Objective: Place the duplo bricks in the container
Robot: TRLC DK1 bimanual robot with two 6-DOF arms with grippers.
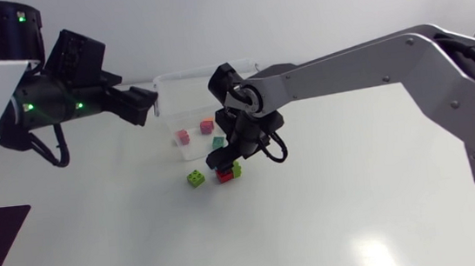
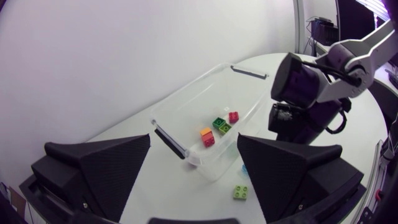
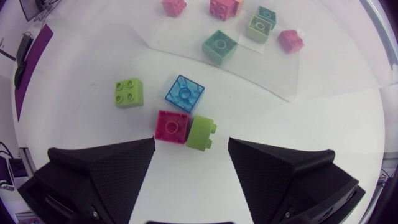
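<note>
Loose bricks: red brick (image 3: 172,126) touching lime brick (image 3: 201,132), blue brick (image 3: 185,93) just beside, green brick (image 1: 196,178) at their 9 o'clock.
Container (image 1: 171,76): at their 12 o'clock, holding several bricks.
Right gripper (image 3: 191,144): spread wide above the red-lime pair, empty.
Left gripper (image 2: 194,140): spread, empty, at the container's 9 o'clock.

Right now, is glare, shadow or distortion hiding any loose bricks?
Head view: one glare patch on the table, far from the bricks; the right gripper overhangs and shades the pair under it. Right wrist view: sharp, evenly lit; magenta brick and tipped lime brick plain between its open fingers. Left wrist view: strongly curved; outside the container, only the lone lime brick shows clearly.
</note>
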